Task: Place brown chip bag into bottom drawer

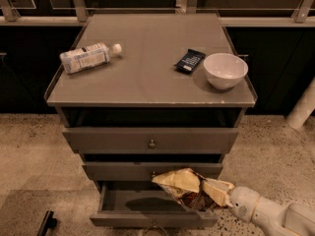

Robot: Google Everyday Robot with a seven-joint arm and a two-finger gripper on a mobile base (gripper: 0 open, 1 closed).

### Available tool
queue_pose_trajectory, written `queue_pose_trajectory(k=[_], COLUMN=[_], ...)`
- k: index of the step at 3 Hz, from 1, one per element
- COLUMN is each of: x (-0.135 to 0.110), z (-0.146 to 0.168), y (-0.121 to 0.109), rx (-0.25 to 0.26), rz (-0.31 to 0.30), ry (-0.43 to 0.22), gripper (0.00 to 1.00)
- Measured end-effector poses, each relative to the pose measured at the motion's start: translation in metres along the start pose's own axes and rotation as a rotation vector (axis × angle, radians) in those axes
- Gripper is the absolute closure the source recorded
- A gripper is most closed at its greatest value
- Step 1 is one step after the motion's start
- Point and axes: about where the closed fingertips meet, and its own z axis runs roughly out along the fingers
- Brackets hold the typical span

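The brown chip bag [184, 187] is crinkly pale yellow and dark brown. It hangs over the right part of the open bottom drawer [147, 219], just in front of the middle drawer. My gripper [215, 192] comes in from the lower right on a white arm and is shut on the bag's right end. The bottom drawer is pulled out; the inside that shows is bare and grey, with a dark patch on it.
On the cabinet top lie a white-labelled plastic bottle [88, 57] at the left, a small dark packet [190, 61] and a white bowl [225, 70] at the right. The two upper drawers [150, 140] are nearly shut. Speckled floor surrounds the cabinet.
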Motion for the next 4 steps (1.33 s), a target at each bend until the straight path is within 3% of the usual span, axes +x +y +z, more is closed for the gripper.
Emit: queue_pose_trajectory(k=[1,2,4], x=[0.003,0.02,0.088], z=[0.001,0.0,0.027], y=[-0.001,-0.016,-0.084], rx=[-0.003,0.008,0.027], rz=[0.007,0.038,0.152], ry=[0.0,-0.014,0.015], gripper=[1.0,1.0,1.0])
